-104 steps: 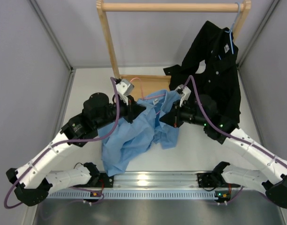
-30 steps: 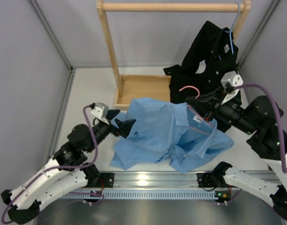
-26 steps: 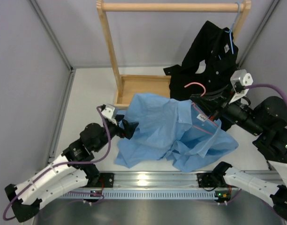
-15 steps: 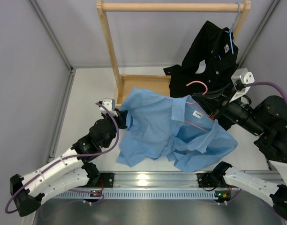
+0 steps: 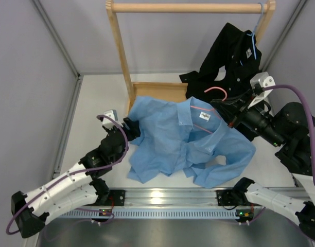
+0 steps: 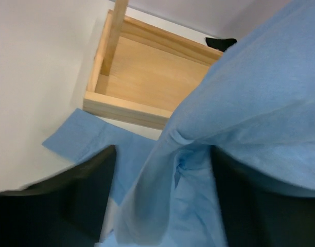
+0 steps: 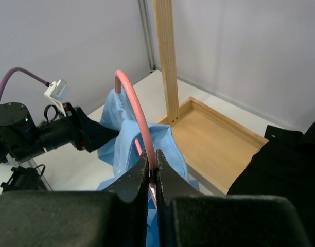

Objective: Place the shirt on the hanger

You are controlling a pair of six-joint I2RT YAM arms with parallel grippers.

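The light blue shirt [image 5: 173, 146] hangs spread out above the middle of the table, collar up. The pink hanger [image 5: 215, 92] runs into the collar, with its hook sticking out toward the black garment. My right gripper [image 5: 230, 111] is shut on the hanger's neck, and in the right wrist view the fingers [image 7: 142, 177] pinch the pink wire [image 7: 130, 105] above the shirt [image 7: 124, 136]. My left gripper [image 5: 130, 128] is at the shirt's left shoulder. In the left wrist view this gripper [image 6: 162, 172] stands open, with a loose fold of the shirt [image 6: 250, 118] between its fingers.
A wooden rack stands at the back, with a post [image 5: 119, 46], a top rail [image 5: 188, 7] and a base tray [image 5: 160, 92]. A black shirt [image 5: 232, 67] hangs there on a light blue hanger [image 5: 255, 43]. Grey walls close in on both sides.
The left gripper moved down to the shirt's left shoulder, closed on it, then opened again. The shirt has spread wider over the hanger, which the right gripper lifted and shifted right.
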